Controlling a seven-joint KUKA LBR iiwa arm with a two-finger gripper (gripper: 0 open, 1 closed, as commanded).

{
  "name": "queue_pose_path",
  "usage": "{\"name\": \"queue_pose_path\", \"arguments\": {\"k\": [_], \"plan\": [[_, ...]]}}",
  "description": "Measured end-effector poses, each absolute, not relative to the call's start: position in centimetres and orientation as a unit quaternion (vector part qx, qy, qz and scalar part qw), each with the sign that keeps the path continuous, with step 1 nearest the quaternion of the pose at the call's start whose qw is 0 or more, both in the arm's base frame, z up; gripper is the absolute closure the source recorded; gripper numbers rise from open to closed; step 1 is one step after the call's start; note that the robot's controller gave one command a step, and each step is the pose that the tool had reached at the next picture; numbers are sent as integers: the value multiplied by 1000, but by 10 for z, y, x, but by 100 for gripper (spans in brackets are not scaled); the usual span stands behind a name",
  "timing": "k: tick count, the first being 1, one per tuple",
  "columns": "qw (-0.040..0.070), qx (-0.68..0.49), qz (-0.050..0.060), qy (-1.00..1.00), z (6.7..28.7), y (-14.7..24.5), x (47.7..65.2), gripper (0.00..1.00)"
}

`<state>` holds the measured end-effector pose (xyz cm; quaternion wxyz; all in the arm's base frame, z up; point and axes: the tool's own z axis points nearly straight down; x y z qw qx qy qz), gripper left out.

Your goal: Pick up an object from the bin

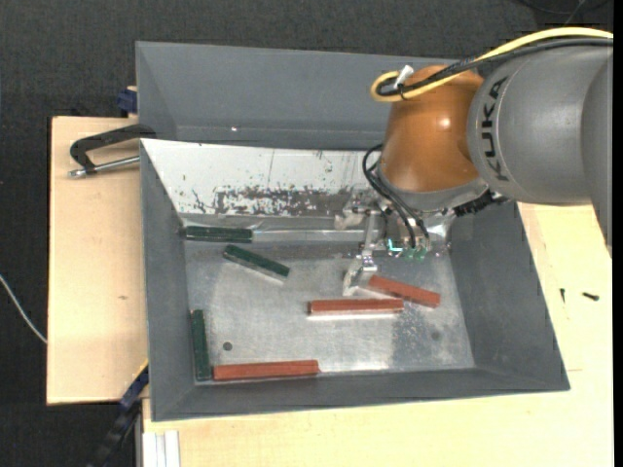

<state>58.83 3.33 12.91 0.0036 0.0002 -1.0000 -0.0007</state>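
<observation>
The hand point(362, 270) hangs low over the tilted red stick's point(404, 292) left end, seemingly well placed for gripping; how open it is, I cannot tell.

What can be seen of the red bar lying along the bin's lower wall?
The red bar is a long, thin, straight strip, brownish red and matte, perhaps plastic or painted wood. It lies flat on the floor of the bin, almost level in the view, close against the lower wall. Its left end meets the bottom end of a green bar lying along the left wall, making a corner; whether they touch I cannot tell. The gripper is well away from it.
</observation>
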Motion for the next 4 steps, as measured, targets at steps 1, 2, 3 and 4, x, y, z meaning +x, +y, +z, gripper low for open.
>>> {"name": "queue_pose_path", "arguments": {"k": [1,2,3,4], "plan": [[0,0,-1,-1000,133,33,590,0],[2,92,0,-996,77,23,527,100],[2,92,0,-996,77,23,527,100],[-3,90,0,-996,266,17,508,100]]}}
